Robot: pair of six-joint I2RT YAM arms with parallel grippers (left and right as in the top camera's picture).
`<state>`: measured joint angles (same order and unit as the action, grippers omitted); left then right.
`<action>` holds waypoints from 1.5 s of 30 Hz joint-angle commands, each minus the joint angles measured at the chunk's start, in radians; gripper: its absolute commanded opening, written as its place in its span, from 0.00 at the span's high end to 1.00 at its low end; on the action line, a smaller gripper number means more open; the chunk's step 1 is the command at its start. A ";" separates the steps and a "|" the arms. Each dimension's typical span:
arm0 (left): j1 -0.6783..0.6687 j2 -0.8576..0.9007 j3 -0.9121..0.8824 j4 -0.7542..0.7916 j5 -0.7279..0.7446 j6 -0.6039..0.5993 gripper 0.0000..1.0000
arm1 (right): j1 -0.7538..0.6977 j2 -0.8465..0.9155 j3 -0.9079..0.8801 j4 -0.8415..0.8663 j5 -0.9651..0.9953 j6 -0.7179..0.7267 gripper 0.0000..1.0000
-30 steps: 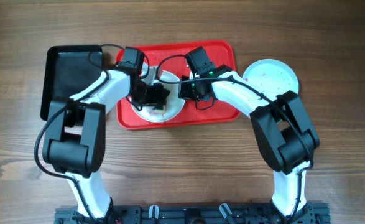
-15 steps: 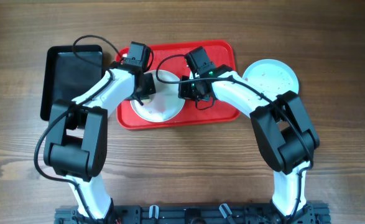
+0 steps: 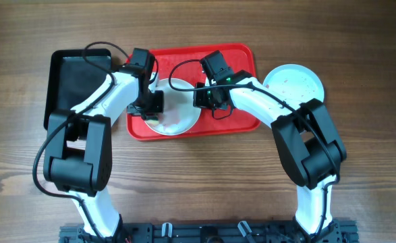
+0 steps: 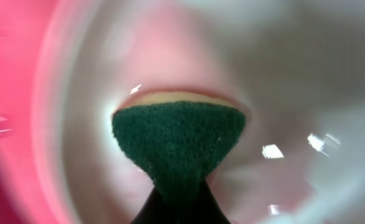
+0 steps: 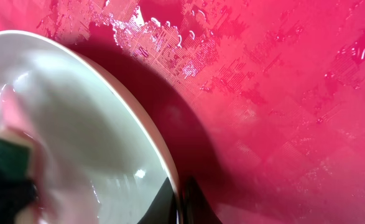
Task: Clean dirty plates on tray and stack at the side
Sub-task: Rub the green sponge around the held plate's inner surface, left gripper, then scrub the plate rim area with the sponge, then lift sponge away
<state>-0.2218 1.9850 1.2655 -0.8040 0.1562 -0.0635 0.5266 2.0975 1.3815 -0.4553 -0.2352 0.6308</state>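
A white plate (image 3: pixel 181 116) lies on the left part of the red tray (image 3: pixel 241 120). My left gripper (image 3: pixel 151 111) is over the plate's left side, shut on a green scouring sponge (image 4: pixel 179 140) with a yellow backing. The sponge presses on the wet plate's inside (image 4: pixel 294 93). My right gripper (image 5: pixel 179 196) is shut on the plate's right rim (image 5: pixel 160 146), one finger inside and one outside, and it (image 3: pixel 200 101) stands at that rim in the overhead view. A second, pale plate (image 3: pixel 293 84) rests on the table right of the tray.
A black rectangular tray (image 3: pixel 73 81) lies on the wooden table to the left of the red tray. Water drops cover the red tray's floor (image 5: pixel 281 93). Both arms cross over the red tray's side edges.
My left gripper has swept the sponge from the plate's middle to its left side. The right gripper and the plate have stayed put.
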 commanded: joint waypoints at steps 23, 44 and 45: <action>-0.023 0.130 -0.097 -0.027 -0.438 -0.473 0.96 | -0.014 0.026 -0.009 -0.001 0.043 0.023 0.96; -0.084 0.130 -0.097 0.101 0.214 0.245 0.96 | -0.014 0.026 -0.009 -0.001 0.044 0.024 0.96; -0.084 0.130 -0.097 0.125 0.213 0.240 0.96 | -0.014 0.026 -0.009 -0.001 0.044 0.024 0.96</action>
<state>-0.2893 1.9980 1.2469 -0.7162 0.3729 0.1215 0.5293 2.0975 1.3815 -0.4561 -0.2386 0.6308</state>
